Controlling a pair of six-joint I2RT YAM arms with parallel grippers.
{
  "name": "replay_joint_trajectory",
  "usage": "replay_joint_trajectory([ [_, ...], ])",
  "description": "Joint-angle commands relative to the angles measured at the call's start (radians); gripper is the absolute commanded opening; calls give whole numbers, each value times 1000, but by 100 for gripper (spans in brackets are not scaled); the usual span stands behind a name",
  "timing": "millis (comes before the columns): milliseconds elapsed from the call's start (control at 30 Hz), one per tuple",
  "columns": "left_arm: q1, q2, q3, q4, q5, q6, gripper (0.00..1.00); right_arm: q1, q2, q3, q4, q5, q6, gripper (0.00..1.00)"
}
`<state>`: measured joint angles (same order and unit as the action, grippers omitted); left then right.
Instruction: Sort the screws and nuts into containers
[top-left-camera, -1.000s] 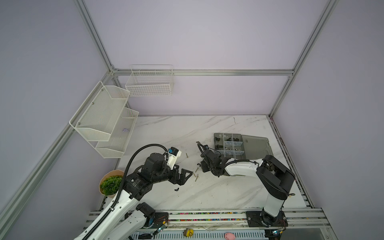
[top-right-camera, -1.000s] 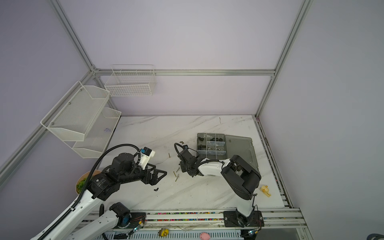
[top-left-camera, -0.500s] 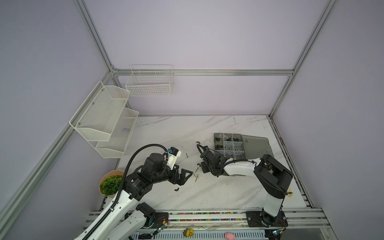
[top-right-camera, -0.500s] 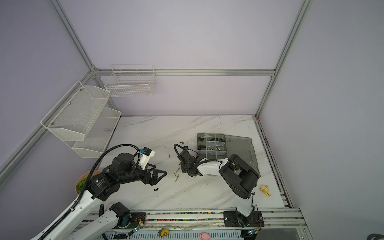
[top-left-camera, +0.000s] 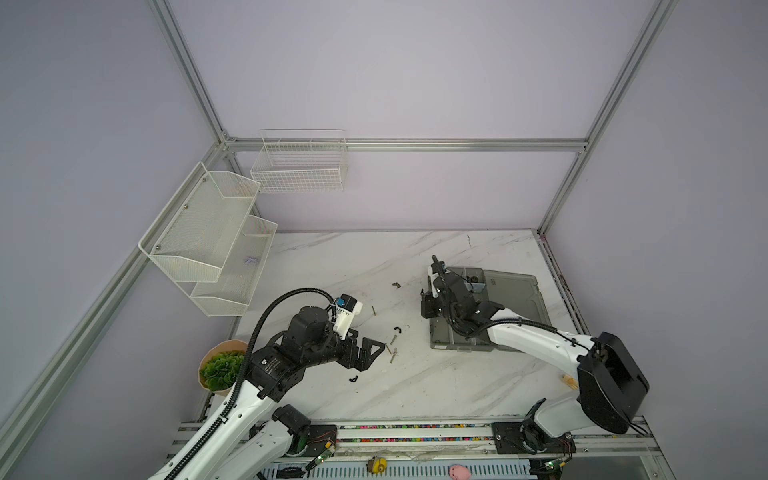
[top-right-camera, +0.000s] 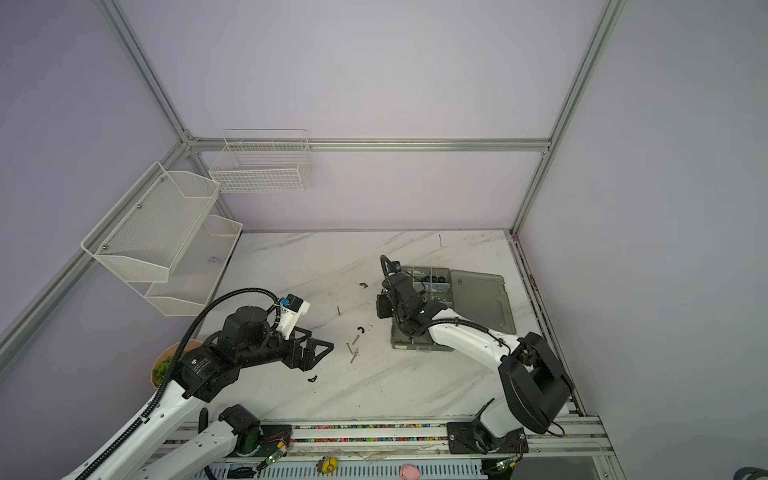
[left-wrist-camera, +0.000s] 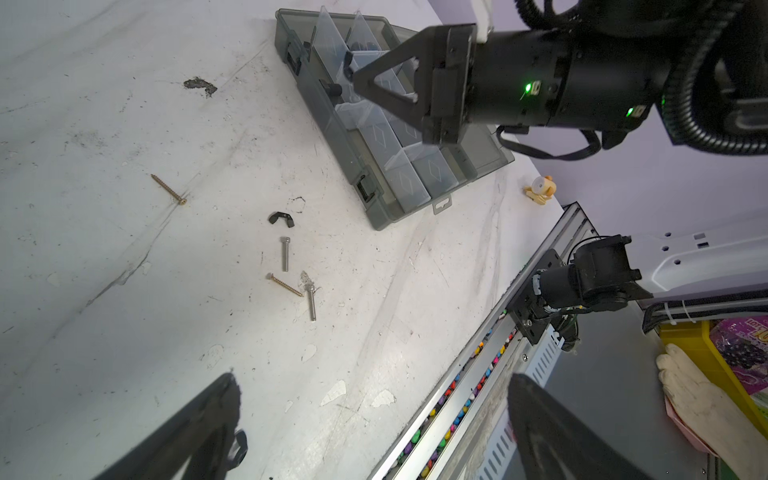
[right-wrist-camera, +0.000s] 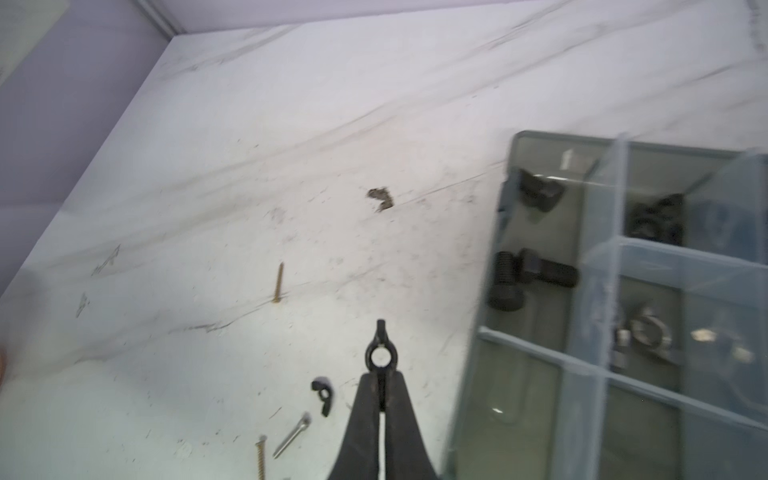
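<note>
The right fingers (right-wrist-camera: 372, 386) are closed tight on one wing of a small black wing nut (right-wrist-camera: 379, 353). Its ring and other wing stick out past the tips, above the surface (right-wrist-camera: 291, 124). The box (right-wrist-camera: 519, 399) lies just to one side of these fingers, its wall near them. The step in hand looks to be carrying the nut into a cell.

To do it well, keep the pinch firm: only a thin wing is held, and a jolt could twist the nut loose. Raise it over the box wall and the upstanding clear dividers (right-wrist-camera: 619, 187). Then lower the tips into the cell before parting them, so the nut does not bounce out. A like black piece (right-wrist-camera: 540, 192) lies in the corner cell, past two black bolts (right-wrist-camera: 532, 274). That seems the goal, though whether a divider parts it from the bolts I cannot tell.

Ahead of the right fingers the surface is bare but for a brass screw (right-wrist-camera: 279, 282). Close beside them lie another wing nut (right-wrist-camera: 322, 392) and a silver screw (right-wrist-camera: 293, 434), so a low sweep could scatter these. The left fingers (top-left-camera: 370, 353) are spread wide, holding nothing, well apart from the right ones, one more wing nut (top-left-camera: 353, 378) just beside them. The way to the box looks free.
</note>
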<state>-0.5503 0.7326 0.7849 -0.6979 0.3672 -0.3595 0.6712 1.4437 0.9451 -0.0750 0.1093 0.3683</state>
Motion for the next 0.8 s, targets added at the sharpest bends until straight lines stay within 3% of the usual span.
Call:
replay_joint_trajectory([
  [0, 0, 3, -28, 30, 44, -7, 100, -109, -58, -65, -122, -37, -16, 0],
  [167, 0, 11, -27, 31, 55, -8, 100, -208, -81, -114, -147, -107, -57, 0],
  [767, 0, 14, -31, 35, 48, -6, 100, -231, 37, -105, -137, -115, -91, 2],
])
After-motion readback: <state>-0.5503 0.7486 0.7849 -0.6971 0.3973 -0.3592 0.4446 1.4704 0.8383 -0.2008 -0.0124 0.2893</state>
